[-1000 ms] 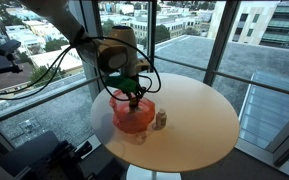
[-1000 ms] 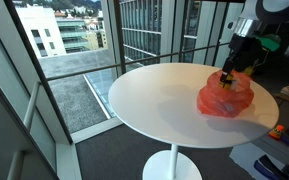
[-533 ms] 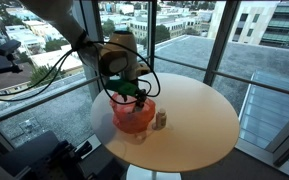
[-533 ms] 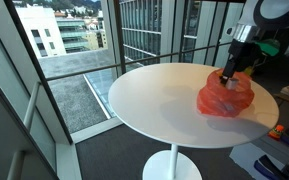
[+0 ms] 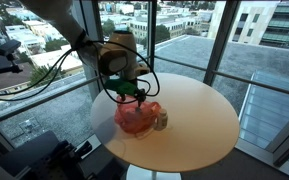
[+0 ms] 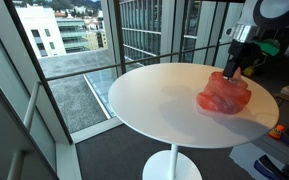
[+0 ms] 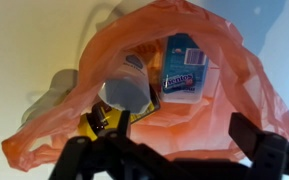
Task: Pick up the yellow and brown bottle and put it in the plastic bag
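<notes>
Pointing seemingly downward, bottle [image 7: 112,108] in bag [image 7: 246,92]

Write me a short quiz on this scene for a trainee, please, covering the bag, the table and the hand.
1. True or false: the orange plastic bag lies on the round table.
2. In the wrist view, the hand is: A) open above the bag; B) shut on the bag's edge; C) out of view.
3. Fill in: the packet seen inside the bag has a mostly ____ label.

Key: 1 true; 2 A; 3 blue.
</notes>
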